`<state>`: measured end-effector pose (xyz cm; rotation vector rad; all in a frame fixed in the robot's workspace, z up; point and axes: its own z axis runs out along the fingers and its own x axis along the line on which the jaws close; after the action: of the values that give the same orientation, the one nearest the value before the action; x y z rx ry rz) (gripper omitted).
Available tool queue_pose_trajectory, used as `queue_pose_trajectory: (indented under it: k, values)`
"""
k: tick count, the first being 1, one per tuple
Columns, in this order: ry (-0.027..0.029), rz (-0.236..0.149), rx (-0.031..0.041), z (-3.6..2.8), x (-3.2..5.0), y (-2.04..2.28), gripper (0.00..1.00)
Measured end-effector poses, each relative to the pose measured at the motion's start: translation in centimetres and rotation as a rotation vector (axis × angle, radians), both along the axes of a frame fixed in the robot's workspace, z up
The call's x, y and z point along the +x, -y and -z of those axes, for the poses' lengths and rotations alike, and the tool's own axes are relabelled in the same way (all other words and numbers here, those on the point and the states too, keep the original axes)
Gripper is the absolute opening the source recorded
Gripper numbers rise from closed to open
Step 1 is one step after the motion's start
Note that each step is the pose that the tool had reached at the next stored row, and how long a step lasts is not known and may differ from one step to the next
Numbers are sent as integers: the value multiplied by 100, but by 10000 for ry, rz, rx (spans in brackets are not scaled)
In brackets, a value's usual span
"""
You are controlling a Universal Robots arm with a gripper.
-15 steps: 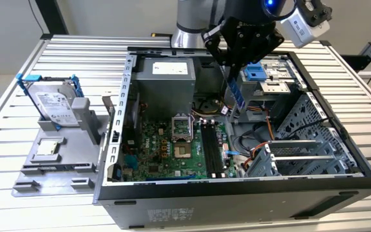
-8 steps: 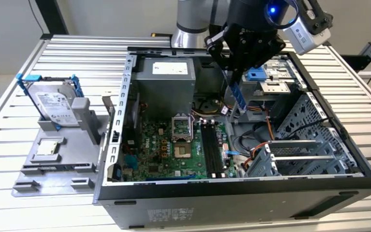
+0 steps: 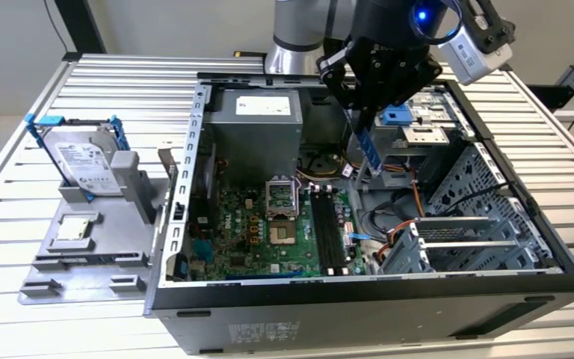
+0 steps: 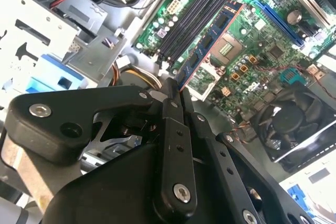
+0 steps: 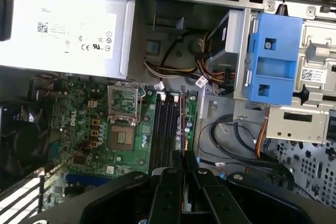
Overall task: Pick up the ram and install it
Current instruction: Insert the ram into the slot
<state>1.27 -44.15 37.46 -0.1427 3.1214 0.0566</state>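
Observation:
The ram (image 3: 369, 149) is a long thin blue stick with dark chips, hanging on edge above the open computer case. My gripper (image 3: 364, 112) is shut on its upper end. In the second wrist view the ram (image 4: 212, 38) runs out from the black fingers (image 4: 173, 103) over the motherboard, just beside the row of black memory slots (image 4: 194, 14). In the first wrist view the ram (image 5: 182, 124) shows edge-on, in line with the outer side of the slots (image 5: 165, 124). The stick is above the board, apart from the slots (image 3: 329, 224).
A silver hard drive in a blue bracket (image 3: 87, 161) and a small square chip (image 3: 72, 228) sit on a grey fixture at the exterior view's left. Inside the case are the power supply (image 3: 257, 108), a metal drive cage (image 3: 486, 224), loose cables (image 5: 231, 135) and a blue bracket (image 5: 273, 59).

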Motion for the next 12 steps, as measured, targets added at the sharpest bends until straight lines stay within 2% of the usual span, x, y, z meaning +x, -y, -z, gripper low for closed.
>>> queue_pose_trajectory:
  k: [7, 12]
  values:
    - [1, 2, -9, 29, 0, 1, 0]
    - [0, 1, 11, 100, 11, 18, 0]
